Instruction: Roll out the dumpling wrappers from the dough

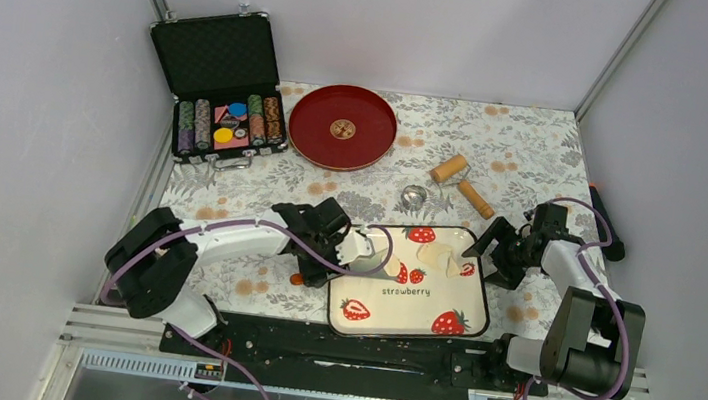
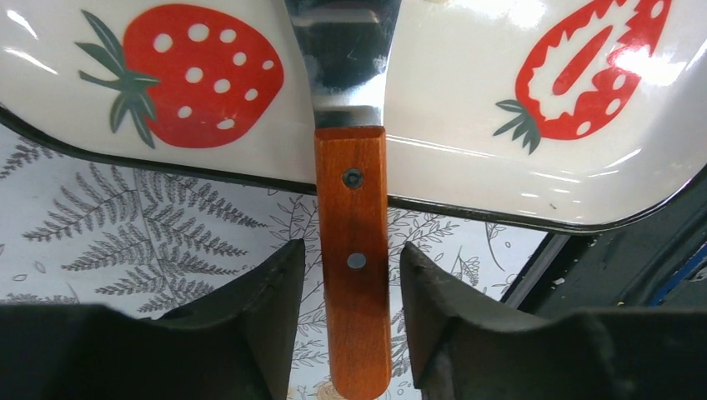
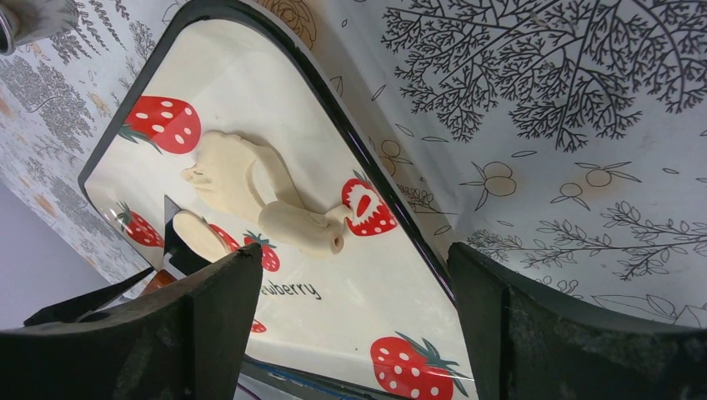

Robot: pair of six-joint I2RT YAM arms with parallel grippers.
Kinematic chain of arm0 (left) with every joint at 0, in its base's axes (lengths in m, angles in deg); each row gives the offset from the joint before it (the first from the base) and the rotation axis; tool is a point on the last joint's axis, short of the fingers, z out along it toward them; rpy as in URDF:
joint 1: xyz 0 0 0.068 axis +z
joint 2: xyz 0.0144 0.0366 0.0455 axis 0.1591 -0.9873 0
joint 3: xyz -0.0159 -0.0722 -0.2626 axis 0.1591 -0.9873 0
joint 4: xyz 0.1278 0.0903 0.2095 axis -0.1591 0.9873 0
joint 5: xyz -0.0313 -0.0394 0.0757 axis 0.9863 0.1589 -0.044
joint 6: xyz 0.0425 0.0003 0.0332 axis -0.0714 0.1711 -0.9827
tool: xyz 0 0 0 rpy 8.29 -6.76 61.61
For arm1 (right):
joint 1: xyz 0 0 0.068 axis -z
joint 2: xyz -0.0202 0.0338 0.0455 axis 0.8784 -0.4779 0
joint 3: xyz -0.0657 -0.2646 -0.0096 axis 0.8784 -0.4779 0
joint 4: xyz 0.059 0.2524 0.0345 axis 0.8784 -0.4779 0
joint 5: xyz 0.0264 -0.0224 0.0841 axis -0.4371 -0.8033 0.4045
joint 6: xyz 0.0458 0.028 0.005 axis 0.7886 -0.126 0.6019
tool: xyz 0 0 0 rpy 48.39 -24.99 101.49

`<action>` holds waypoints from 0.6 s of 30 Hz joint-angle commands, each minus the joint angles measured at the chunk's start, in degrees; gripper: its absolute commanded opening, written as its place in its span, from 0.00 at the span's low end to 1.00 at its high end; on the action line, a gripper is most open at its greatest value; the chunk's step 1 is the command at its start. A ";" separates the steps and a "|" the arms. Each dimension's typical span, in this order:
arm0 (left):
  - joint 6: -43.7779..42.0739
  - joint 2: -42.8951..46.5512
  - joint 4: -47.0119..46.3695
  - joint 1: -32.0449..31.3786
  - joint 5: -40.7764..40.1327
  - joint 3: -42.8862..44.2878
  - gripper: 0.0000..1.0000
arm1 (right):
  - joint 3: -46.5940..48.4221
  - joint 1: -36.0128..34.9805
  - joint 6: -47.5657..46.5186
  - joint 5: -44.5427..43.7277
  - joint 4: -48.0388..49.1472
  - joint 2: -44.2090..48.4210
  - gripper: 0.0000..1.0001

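Note:
The dough (image 3: 250, 187) lies as pale-cream scraps in the far right part of the strawberry tray (image 3: 375, 300), also seen from above as dough (image 1: 439, 258). One of the dumpling wrappers (image 3: 200, 236), a small pale disc, rests on the blade of a spatula (image 2: 346, 58) over the tray's left side. The spatula's wooden handle (image 2: 354, 292) sits between the fingers of my left gripper (image 2: 352, 258) with a gap on each side, so the jaws are open. My right gripper (image 3: 354, 258) hangs open at the tray's right edge, holding nothing.
A wooden roller (image 1: 462, 184) and a metal ring cutter (image 1: 414, 198) lie behind the tray. A red plate (image 1: 342, 126) and an open chip case (image 1: 221, 94) stand at the back left. A black tool (image 1: 606, 229) lies at the right edge.

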 commanded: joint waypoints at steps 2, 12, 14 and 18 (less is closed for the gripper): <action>-0.77 -0.73 -0.95 -0.61 1.09 0.58 0.34 | 0.08 -0.18 -0.37 2.81 -0.28 -0.77 0.89; -0.38 1.85 -1.64 -0.51 3.21 0.03 0.00 | 0.05 -0.18 -0.37 2.83 -0.46 -0.49 0.89; 0.61 3.67 -2.95 -0.35 3.66 -0.27 0.00 | 0.00 -0.18 -0.35 2.72 -0.38 -0.60 0.89; 2.13 8.12 -4.77 1.56 5.36 -1.00 0.00 | 0.11 -0.20 -0.23 2.57 -0.47 -0.35 0.89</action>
